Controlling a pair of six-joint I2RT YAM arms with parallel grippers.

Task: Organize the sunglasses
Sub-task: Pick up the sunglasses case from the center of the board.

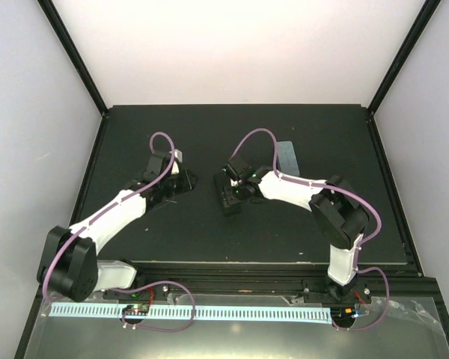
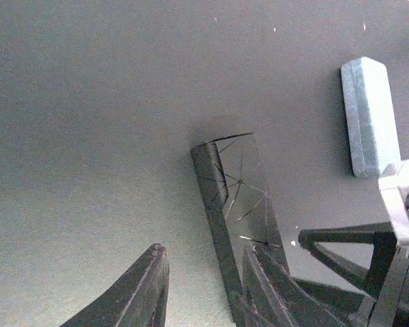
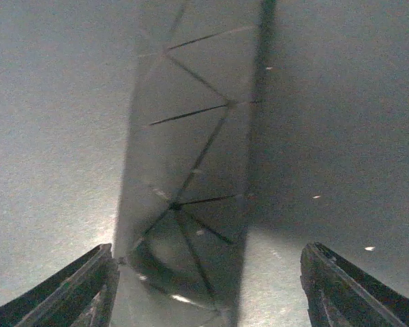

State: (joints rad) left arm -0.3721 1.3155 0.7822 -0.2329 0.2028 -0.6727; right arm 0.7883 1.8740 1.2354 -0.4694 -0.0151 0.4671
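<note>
I can't spot the sunglasses in any view, so I'd guess they sit inside the faceted black case (image 3: 191, 150) lying flat on the bench (image 1: 284, 224), free to rest by itself: right jaws straddle it wide and slack, left jaws part-open beside it, gripping nothing

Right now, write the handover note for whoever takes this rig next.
Left gripper: fingers apart, nothing clamped; a black case lies below, off to one side.
Right gripper: fingers wide, astride a faceted black case, not gripping; maybe the same case.
Pale blue case lies farther off on the table.
Sunglasses: visible in no view; whether they are inside a case, cannot tell.
Done: unconfirmed. Left: locate the sunglasses, then tidy them.
</note>
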